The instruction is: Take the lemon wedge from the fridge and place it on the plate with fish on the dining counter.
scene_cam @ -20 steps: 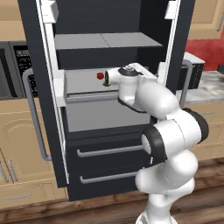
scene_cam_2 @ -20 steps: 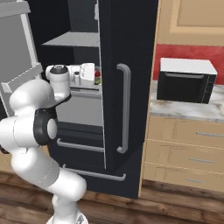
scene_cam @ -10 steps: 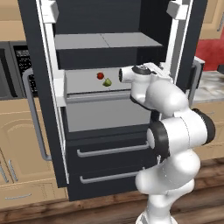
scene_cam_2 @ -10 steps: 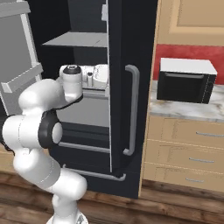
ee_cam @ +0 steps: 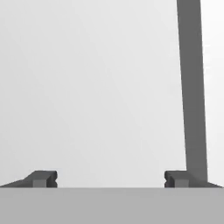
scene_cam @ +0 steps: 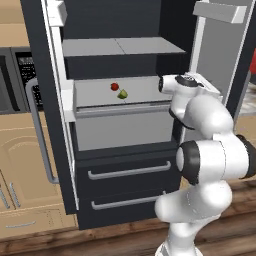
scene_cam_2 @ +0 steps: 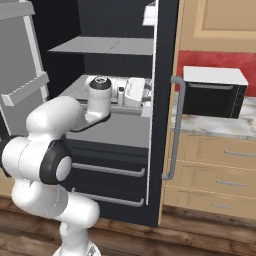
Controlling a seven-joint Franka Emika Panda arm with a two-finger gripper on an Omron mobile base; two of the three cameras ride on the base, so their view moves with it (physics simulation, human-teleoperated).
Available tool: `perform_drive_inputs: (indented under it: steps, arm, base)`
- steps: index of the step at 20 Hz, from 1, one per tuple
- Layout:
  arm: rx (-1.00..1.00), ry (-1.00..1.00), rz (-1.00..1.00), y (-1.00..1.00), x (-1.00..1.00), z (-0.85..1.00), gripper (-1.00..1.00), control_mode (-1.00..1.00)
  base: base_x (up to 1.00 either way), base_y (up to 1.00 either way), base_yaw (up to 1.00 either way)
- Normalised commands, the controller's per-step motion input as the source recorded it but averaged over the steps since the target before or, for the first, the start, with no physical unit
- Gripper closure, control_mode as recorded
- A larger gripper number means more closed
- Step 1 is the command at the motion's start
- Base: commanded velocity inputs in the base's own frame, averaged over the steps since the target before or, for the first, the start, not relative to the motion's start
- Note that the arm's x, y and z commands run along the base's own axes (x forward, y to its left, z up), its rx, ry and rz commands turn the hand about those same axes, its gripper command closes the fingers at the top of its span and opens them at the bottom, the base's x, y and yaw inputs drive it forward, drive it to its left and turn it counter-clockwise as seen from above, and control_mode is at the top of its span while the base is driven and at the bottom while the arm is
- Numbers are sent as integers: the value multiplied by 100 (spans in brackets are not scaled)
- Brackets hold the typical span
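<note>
The black fridge [scene_cam: 125,150] stands with both doors open. On its middle grey shelf lies the yellow-green lemon wedge [scene_cam: 122,94], just right of a small red round fruit [scene_cam: 114,86]. My white hand [scene_cam: 192,84] hangs at the shelf's right end, well to the right of the wedge and close to the right door [scene_cam: 220,65]. In the right base view the hand [scene_cam_2: 134,92] sits over the shelf beside that door's edge. My gripper [ee_cam: 110,179] is open and empty, facing a pale grey surface with a dark upright strip [ee_cam: 192,87]. The plate with fish and the dining counter are out of view.
Two lower fridge drawers [scene_cam: 125,172] sit below the shelf. The left door carries a long grey bar handle [scene_cam: 40,135]. A black microwave [scene_cam_2: 212,92] stands on a marble worktop [scene_cam_2: 220,127] to the right, above wooden cabinets [scene_cam_2: 215,170].
My hand has swept right along the shelf, away from the fruit and wedge. The fridge's right door has swung wider open. The jaws have stayed open.
</note>
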Motion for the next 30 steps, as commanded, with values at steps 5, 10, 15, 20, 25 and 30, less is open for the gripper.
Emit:
perform_drive_inputs:
  steps: [5, 10, 15, 20, 25, 30]
  arm:
    - [1, -6, 7, 13, -66, 0, -100, -100]
    - [0, -9, 27, 73, -69, 0, -100, -100]
    - [0, 19, 48, 100, -27, 6, -100, -100]
    - [6, 33, 57, 91, -24, 0, -100, -100]
    - [23, 37, 58, 45, -19, 0, -100, -100]
    - [36, 25, 56, 19, -39, -35, -100, -100]
  base:
    - [0, 0, 0]
    - [0, 0, 0]
    - [0, 0, 0]
    - [0, 0, 0]
    - [0, 0, 0]
    - [0, 0, 0]
